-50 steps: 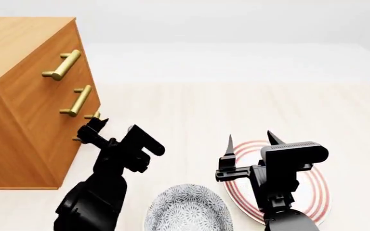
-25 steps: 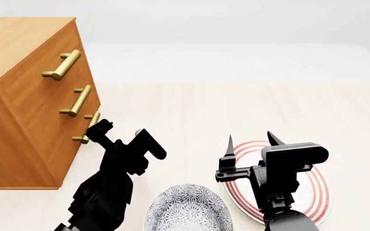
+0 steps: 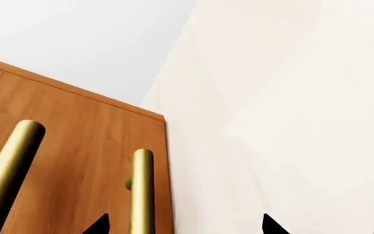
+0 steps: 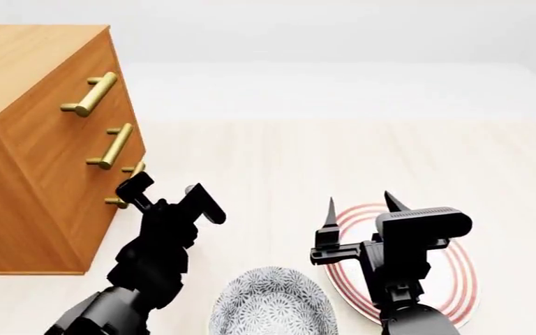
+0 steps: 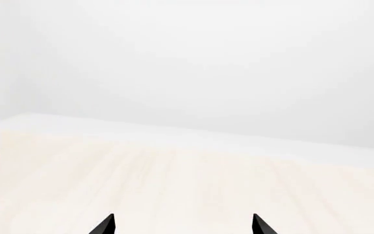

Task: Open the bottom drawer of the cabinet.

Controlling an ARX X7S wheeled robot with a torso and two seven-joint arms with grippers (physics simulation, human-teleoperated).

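Just beside the bottom drawer handle, the left end effector hangs spread wide, gripping nothing.

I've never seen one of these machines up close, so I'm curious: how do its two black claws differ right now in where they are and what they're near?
The left gripper reaches toward the cabinet, one finger close by the bottom drawer's handle; the right gripper hangs over open floor above the red-ringed plate, far from the cabinet. The left gripper is tilted sideways toward the drawer fronts; the right gripper points straight ahead. Both are black, open and hold nothing.
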